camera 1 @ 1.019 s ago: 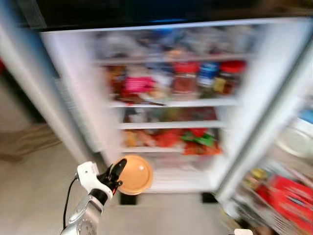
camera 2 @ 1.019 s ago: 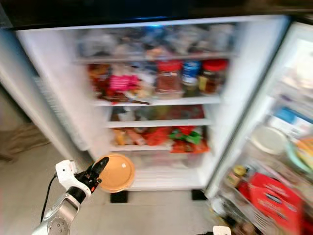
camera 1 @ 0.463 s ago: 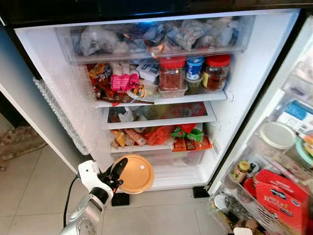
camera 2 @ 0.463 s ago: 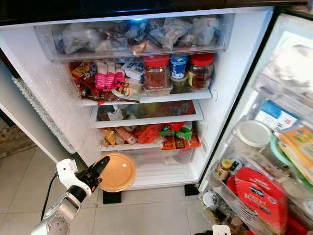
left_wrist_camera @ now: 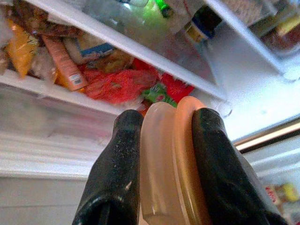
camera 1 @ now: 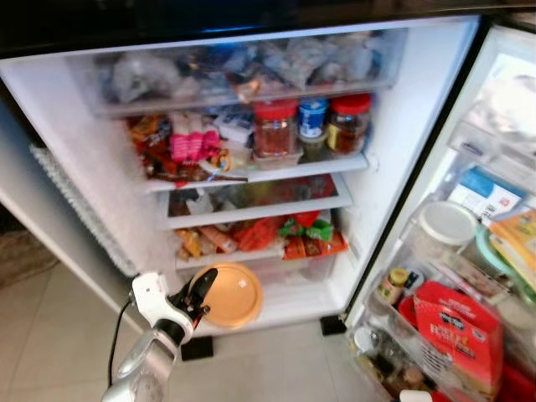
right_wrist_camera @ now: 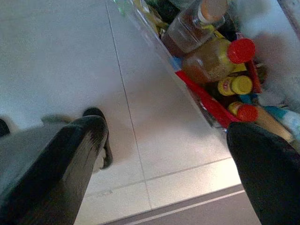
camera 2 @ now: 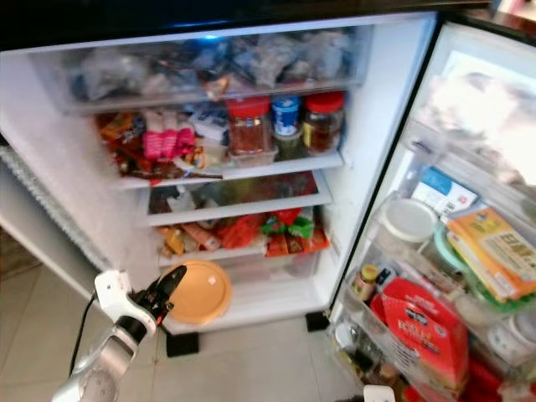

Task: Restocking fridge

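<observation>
Fridge [camera 1: 419, 126] shelves are seen packed, with the door [camera 2: 469, 251] swung open on the right. A round container with an orange lid [camera 1: 230, 295] is held on edge by the left gripper [camera 1: 199, 295], low down in front of the fridge's bottom compartment and left of centre. In the left wrist view the two black fingers [left_wrist_camera: 115, 173] are seen clamped on either side of the container [left_wrist_camera: 171, 164], one against the translucent base and one against the lid, so the jaws are closed on it with only its thickness between them. The silver left arm [camera 1: 146, 368] rises from the near left.

On the far upper shelf, two red-lidded jars [camera 1: 275, 130] and a blue-capped tub [camera 1: 312, 117] are lined up, with pink packets [camera 1: 188, 142] to their left. Above them a clear drawer [camera 1: 243, 71] is stuffed with bags. Red and green packets [camera 1: 289, 234] are piled on a lower shelf, just above the held container.

The door racks on the right are loaded with a white-lidded tub [camera 2: 409, 219], a red box [camera 2: 423, 327] and a small jar [camera 2: 364, 282].

In the right wrist view the right gripper [right_wrist_camera: 168, 154] is shown with its fingers [right_wrist_camera: 70, 164] spread wide and nothing between them, above a tiled floor [right_wrist_camera: 70, 70], with bottles [right_wrist_camera: 215, 61] in a door rack beyond.
</observation>
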